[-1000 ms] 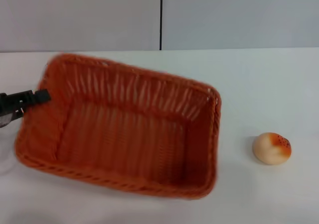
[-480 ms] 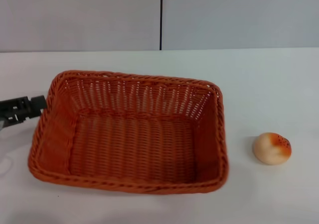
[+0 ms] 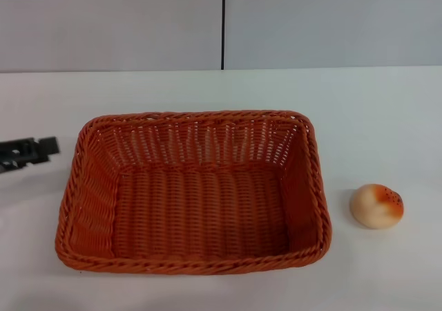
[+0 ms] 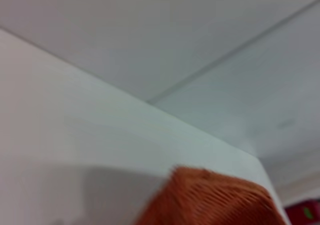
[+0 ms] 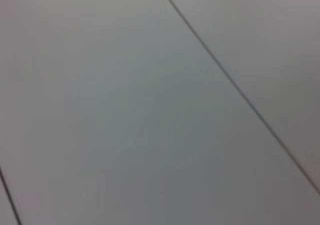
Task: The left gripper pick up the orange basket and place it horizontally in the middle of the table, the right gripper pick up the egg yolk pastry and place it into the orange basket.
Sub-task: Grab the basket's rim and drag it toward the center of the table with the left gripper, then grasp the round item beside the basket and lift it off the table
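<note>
Orange basket [image 3: 190, 193] sits flat on the table [image 3: 373, 110], roughly mid-table, long sides running left-right, open side up. Interior bare: woven floor and slatted walls visible all round, braided rim unbroken. Near long side lies close to the table's front edge of view; far rim faces the wall.

Left gripper [image 3: 43, 147] is at the far left of the head view, a narrow black tip pointing toward the basket's left short end. A strip of white table shows between tip and rim, so apart, not touching. It holds nothing; whether the fingers are spread or closed I cannot tell from this angle. The rest of the arm runs off the left edge.

Left wrist view: a blurred corner of the orange basket [image 4: 215, 197] low in frame, table surface [image 4: 75, 145] and wall behind it. No fingers seen there.

Egg yolk pastry [image 3: 376, 205] rests on the table to the right of the basket, near its right short end but clear of it, glazed orange-brown top with dark speckles turned up and to the right. 1 pastry only, outside the basket.

Right gripper: not seen in any view. Right wrist view shows only plain grey panel with thin dark seams.
</note>
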Motion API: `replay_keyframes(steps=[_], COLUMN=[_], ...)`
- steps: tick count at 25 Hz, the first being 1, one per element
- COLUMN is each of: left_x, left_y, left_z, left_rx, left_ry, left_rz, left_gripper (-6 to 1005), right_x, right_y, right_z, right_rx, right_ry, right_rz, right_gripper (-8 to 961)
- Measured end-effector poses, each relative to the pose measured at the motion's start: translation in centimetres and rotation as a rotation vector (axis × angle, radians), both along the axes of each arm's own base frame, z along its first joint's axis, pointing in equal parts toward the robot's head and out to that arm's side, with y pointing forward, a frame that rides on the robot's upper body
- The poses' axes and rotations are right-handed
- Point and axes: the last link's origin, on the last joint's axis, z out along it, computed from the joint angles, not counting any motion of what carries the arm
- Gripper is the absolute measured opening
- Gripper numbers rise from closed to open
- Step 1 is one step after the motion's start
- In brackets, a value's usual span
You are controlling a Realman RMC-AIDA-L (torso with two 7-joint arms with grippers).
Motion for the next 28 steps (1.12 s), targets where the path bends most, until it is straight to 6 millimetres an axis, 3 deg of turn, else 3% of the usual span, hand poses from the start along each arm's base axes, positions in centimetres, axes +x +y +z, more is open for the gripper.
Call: replay_keyframes(steps=[3, 7, 8, 13, 17, 22, 24, 28], left_x=[-1.3, -1.8, -1.6, -1.2, -0.2, 0.1, 0.0, 0.1], left_y=[0.4, 0.6, 0.5, 0.5, 0.6, 0.5, 0.2, 0.1], left_z=[1.2, 2.4, 2.8, 2.7, 1.3, 0.5, -0.4, -1.0], left_rx=[0.09, 0.222, 0.367, 0.481, 0.677, 0.764, 0.851, 0.857], left_ry=[0.045, 0.065, 0.051, 0.023, 0.007, 0.007, -0.019, -0.017], left_rz=[-0.003, -0.05, -0.127, -0.204, -0.33, -0.379, -0.388, -0.396], left_gripper=[512, 511, 511, 509, 509, 507, 507, 506], right_x=[-0.5, -1.8, -2.2, -5.4, -8.9, -12.4, -13.5, -14.7], right_y=[0.7, 2.4, 3.0, 5.4, 7.3, 9.6, 10.5, 11.8], right_z=[0.3, 1.7, 2.2, 5.0, 6.5, 6.0, 5.0, 2.3], right_rx=[-0.059, -0.282, -0.358, -0.758, -1.06, -1.487, -1.646, -1.907], right_ry=[-0.007, -0.011, -0.005, 0.03, -0.031, -0.158, -0.228, -0.36], right_rz=[0.063, 0.239, 0.291, 0.485, 0.546, 0.515, 0.479, 0.361], right_gripper=[680, 681, 681, 680, 679, 678, 677, 676])
